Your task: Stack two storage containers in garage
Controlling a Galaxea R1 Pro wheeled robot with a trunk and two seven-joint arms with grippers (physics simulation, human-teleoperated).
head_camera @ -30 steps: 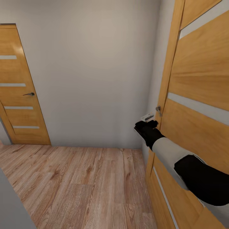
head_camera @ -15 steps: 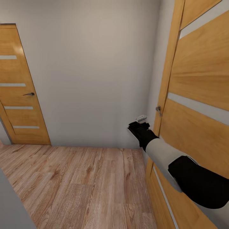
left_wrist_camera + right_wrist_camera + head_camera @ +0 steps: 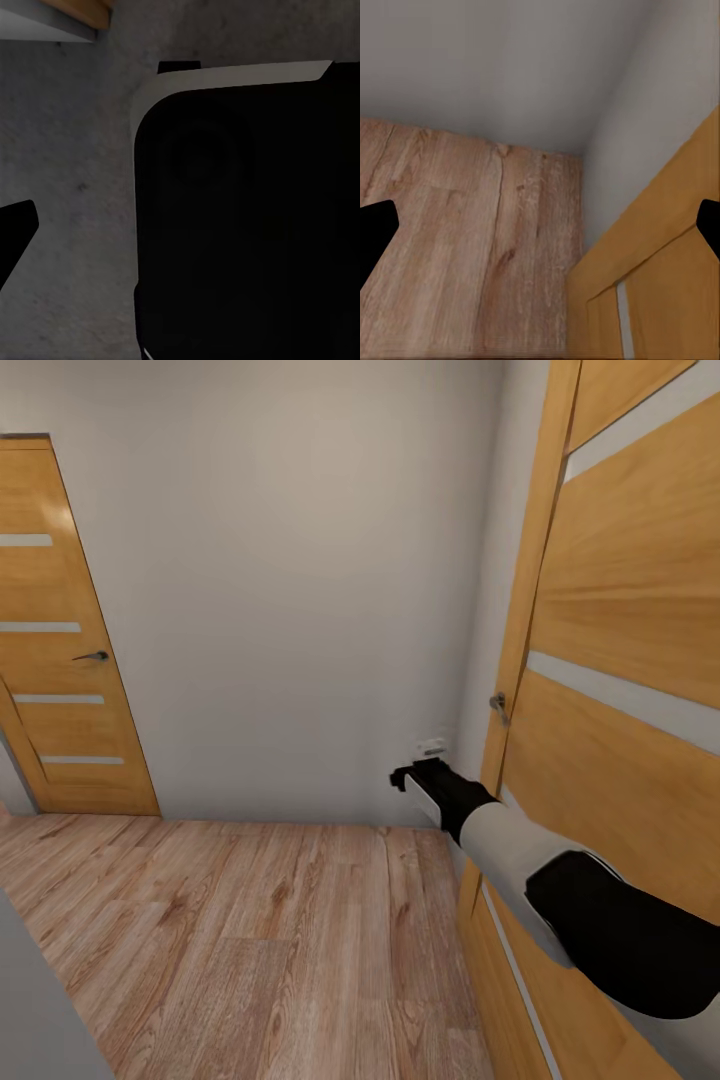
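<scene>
Head view shows our right gripper (image 3: 418, 774) held out just left of the near orange door (image 3: 620, 660), below and left of its metal handle (image 3: 498, 707), over light wood plank floor (image 3: 250, 940). Another orange door (image 3: 60, 660) stands at far left. Our right jaws are spread wide, grasping nothing; our left jaws we cannot tell. We see no storage containers.
</scene>
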